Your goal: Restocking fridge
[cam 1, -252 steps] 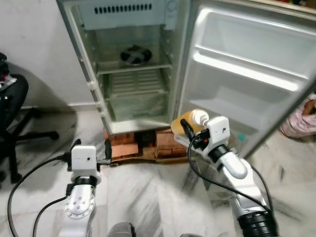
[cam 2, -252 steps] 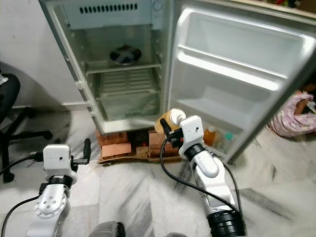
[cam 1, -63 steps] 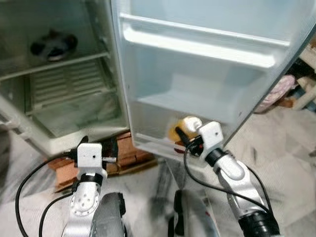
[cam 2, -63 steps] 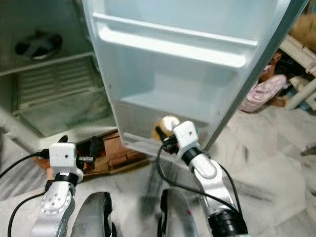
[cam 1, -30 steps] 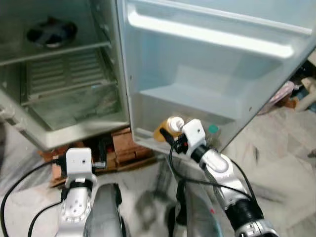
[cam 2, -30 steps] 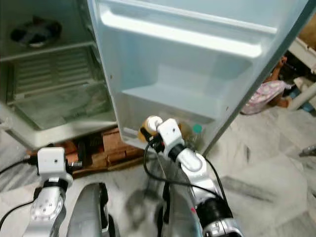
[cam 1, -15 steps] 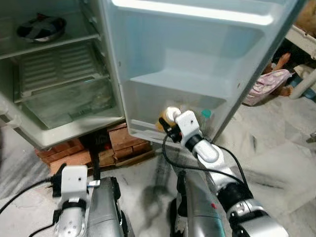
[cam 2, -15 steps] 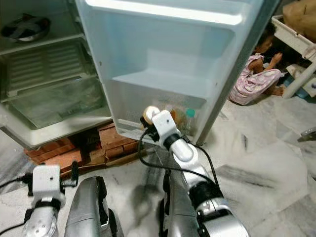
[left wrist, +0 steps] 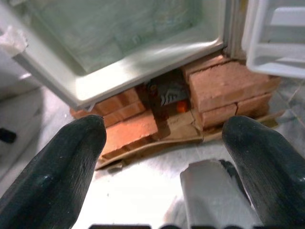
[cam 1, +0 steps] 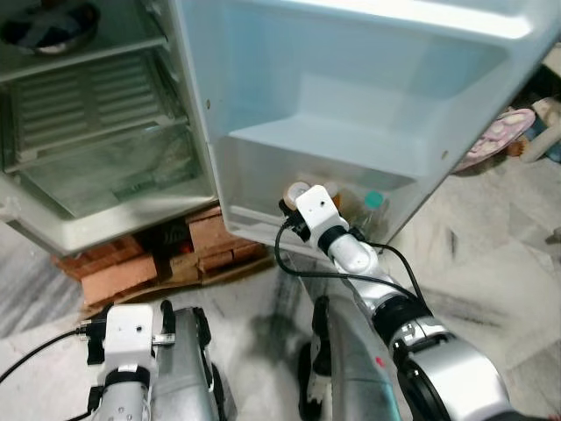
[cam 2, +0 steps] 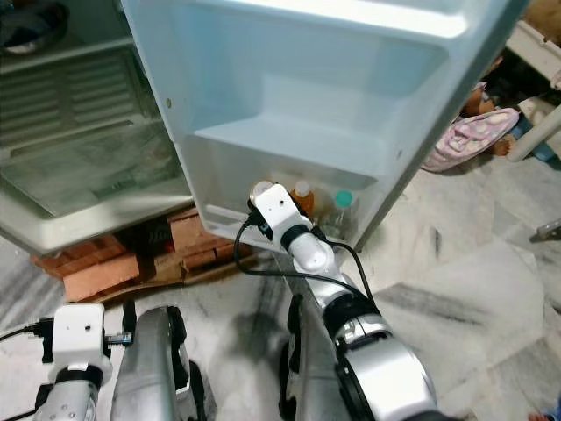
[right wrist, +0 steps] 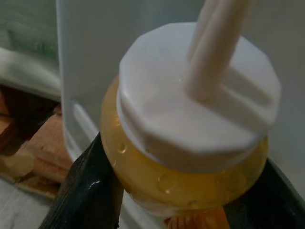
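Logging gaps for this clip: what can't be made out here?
- Yellow, white-capped bottle: body and label hidden by its cap and the right gripper, right wrist view.
- Dark round object on the top fridge shelf: cut off by the edge, left eye view.
- Green-capped bottle: too small.

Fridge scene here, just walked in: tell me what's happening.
The robot is restocking the open fridge, which stands on bricks. Its right gripper is clamped around a yellow bottle with a white cap, holding it at the bottom door shelf, where an orange bottle with a white cap and a teal-capped bottle already stand. The left gripper hangs open and idle, low near the bricks. The bottle has not been released yet.
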Controlling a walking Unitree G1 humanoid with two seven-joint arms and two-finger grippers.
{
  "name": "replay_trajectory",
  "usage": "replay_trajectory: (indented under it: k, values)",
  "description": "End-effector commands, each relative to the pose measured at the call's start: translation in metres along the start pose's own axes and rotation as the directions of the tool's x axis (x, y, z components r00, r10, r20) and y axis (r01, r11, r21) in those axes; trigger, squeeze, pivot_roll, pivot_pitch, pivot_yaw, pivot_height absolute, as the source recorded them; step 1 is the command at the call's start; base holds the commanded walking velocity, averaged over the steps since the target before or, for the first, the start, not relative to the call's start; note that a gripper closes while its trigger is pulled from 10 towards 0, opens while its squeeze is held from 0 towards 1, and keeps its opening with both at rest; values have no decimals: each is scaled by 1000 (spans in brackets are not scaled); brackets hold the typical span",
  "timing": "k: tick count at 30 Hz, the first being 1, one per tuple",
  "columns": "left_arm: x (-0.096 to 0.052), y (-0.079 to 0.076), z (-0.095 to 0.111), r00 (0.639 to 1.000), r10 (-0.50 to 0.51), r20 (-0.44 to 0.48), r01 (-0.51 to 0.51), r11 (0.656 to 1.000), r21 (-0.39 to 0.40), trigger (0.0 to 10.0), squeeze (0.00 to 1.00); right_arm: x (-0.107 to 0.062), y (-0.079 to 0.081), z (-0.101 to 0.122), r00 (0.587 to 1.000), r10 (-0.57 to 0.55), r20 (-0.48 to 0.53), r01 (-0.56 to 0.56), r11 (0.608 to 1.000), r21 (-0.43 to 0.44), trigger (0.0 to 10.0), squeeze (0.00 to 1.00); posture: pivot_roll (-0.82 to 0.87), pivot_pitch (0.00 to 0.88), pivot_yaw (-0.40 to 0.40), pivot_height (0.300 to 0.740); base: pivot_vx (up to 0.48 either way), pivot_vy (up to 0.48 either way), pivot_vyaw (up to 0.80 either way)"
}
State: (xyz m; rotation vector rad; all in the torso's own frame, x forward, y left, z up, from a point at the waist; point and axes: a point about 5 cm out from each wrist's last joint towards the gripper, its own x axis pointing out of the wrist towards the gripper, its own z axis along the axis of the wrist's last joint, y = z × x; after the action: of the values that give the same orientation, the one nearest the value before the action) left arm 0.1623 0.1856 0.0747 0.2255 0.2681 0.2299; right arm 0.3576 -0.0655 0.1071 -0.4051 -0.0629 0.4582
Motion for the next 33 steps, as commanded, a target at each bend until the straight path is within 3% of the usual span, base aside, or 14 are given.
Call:
replay_trajectory:
  k: [1, 9, 12, 19, 24, 25, 26, 27, 33]
  values:
    - [-8, 2, -6, 999, 0, -39, 0, 1000, 7, 10000, 0, -2, -1, -5, 999, -24, -22, 23, 1000, -17, 10000, 0, 131, 335, -60, 552, 0, 0, 0]
    - [-16, 0, -3, 999, 0, -50, 0, 1000, -2, 10000, 0, 6, -2, 5, 997, -72, -10, 71, 996, -59, 10000, 0, 155, 365, -77, 552, 0, 0, 0]
    - [-19, 0, -3, 998, 3, -58, -4, 1000, -7, 10000, 0, 5, 8, 1, 998, -47, -30, 44, 996, -82, 10000, 0, 164, 371, -85, 552, 0, 0, 0]
    - [-21, -1, -2, 998, 7, -67, -8, 1000, -14, 10000, 0, -3, 25, -23, 981, 6, -195, -6, 1000, 3, 10000, 0, 168, 376, -94, 552, 0, 0, 0]
    - [-20, -2, -2, 997, 6, -72, -7, 1000, -15, 10000, 0, -5, 26, -28, 973, 21, -230, -6, 998, 63, 10000, 0, 166, 373, -92, 552, 0, 0, 0]
    - [-19, -1, -2, 997, 5, -74, -6, 1000, -15, 10000, 0, -5, 26, -28, 973, 21, -229, -6, 998, 68, 10000, 902, 164, 371, -91, 552, 0, 0, 0]
    - [-19, -1, -2, 997, 5, -74, -6, 1000, -15, 10000, 0, -5, 26, -28, 973, 23, -228, -6, 997, 76, 10000, 902, 162, 370, -90, 552, 0, 0, 0]
    - [-18, -1, -2, 997, 5, -74, -6, 1000, -15, 10000, 0, -5, 25, -28, 973, 25, -228, -6, 997, 81, 10000, 1000, 162, 370, -90, 552, 0, 0, 0]
    - [-12, 0, -1, 998, 2, -68, -2, 1000, -8, 10000, 0, -3, 19, -26, 974, 16, -226, 5, 996, 89, 10000, 1000, 161, 354, -84, 552, 0, 0, 0]
